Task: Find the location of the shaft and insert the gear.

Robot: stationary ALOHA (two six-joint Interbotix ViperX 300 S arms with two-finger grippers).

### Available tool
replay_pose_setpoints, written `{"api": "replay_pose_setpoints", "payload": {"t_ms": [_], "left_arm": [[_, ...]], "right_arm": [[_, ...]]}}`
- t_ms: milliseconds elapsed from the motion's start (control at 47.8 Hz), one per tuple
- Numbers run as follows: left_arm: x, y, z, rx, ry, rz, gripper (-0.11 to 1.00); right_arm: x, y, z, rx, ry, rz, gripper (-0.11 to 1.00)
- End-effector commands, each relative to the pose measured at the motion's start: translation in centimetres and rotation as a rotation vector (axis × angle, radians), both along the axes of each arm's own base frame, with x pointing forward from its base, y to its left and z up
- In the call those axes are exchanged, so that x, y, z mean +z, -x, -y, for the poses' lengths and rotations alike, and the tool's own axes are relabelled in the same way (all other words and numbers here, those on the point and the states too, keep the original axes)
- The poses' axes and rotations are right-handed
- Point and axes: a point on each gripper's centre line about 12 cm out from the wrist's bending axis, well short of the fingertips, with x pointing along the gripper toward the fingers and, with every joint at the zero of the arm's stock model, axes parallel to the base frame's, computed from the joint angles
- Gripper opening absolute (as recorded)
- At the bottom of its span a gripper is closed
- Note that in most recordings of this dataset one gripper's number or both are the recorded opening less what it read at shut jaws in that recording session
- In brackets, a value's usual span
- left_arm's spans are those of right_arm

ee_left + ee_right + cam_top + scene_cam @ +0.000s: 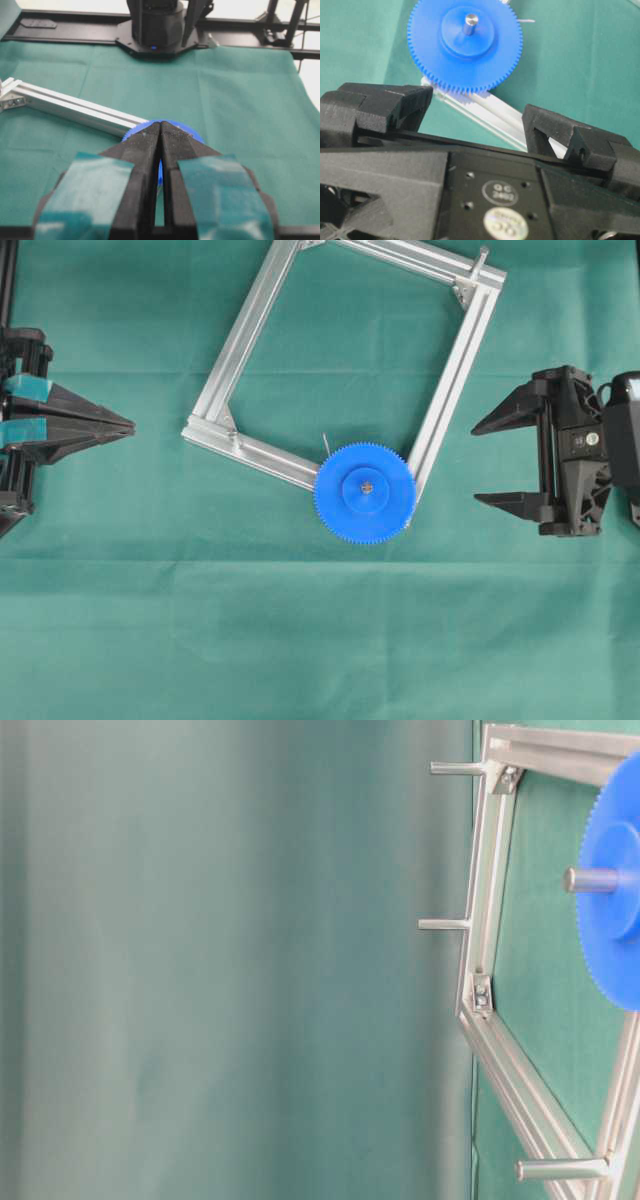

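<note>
While the large bright blue toothed plastic gear is sitting on the near corner of the square aluminium frame, a short silvery metal shaft is poking up through its raised hub. The right gripper is waiting near the gear with jaws spread wide, gripping nothing. The left gripper, well apart over the green cloth, is keeping its fingers pressed together.

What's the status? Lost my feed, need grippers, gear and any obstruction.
Left gripper shut, empty, parked. Right gripper open, empty, clear of gear. Gear seated on shaft at frame corner. Nothing in the way.
</note>
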Motion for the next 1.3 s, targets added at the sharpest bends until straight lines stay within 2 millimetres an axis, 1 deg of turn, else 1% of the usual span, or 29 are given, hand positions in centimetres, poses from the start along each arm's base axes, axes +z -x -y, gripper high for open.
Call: {"api": "replay_pose_setpoints", "payload": {"t_ms": [0, 1277], "left_arm": [[0.80, -0.25, -0.04, 0.002, 0.001, 0.023, 0.01], [0.78, -0.25, -0.04, 0.002, 0.001, 0.021, 0.00]], "right_arm": [[0.62, -0.21, -0.06, 0.003, -0.001, 0.023, 0.89], [0.03, 0.05, -0.05, 0.001, -0.002, 0.003, 0.89]]}}
